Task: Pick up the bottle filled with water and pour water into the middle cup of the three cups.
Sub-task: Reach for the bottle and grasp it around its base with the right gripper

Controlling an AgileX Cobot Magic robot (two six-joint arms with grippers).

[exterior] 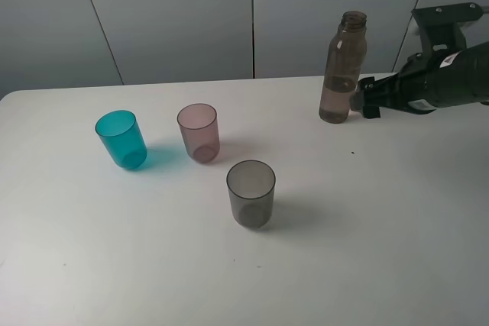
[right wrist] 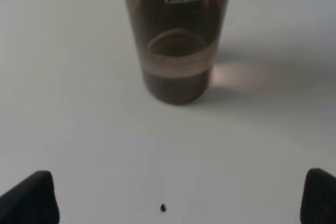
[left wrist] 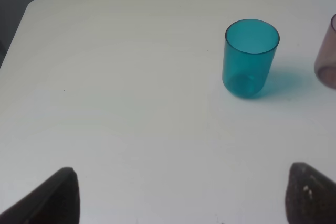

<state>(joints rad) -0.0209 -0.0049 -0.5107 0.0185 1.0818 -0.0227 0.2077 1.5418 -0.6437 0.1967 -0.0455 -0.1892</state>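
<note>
The smoky grey-brown bottle (exterior: 341, 66) stands upright at the back right of the white table, uncapped, with water in its lower part. It fills the top of the right wrist view (right wrist: 177, 35). My right gripper (exterior: 364, 100) is open just to the right of the bottle's base, and in the right wrist view (right wrist: 176, 200) the bottle stands ahead of the fingertips, not between them. The three cups stand to the left: teal (exterior: 121, 139), dusky pink middle cup (exterior: 199, 132), smoky grey (exterior: 250, 193). My left gripper (left wrist: 184, 195) is open and empty, short of the teal cup (left wrist: 250, 57).
The white table (exterior: 382, 227) has a rounded far left corner (left wrist: 37, 6). A grey panelled wall stands behind the table. The pink cup's edge (left wrist: 328, 56) shows at the side of the left wrist view. A small dark speck (right wrist: 163, 208) lies on the table near the bottle.
</note>
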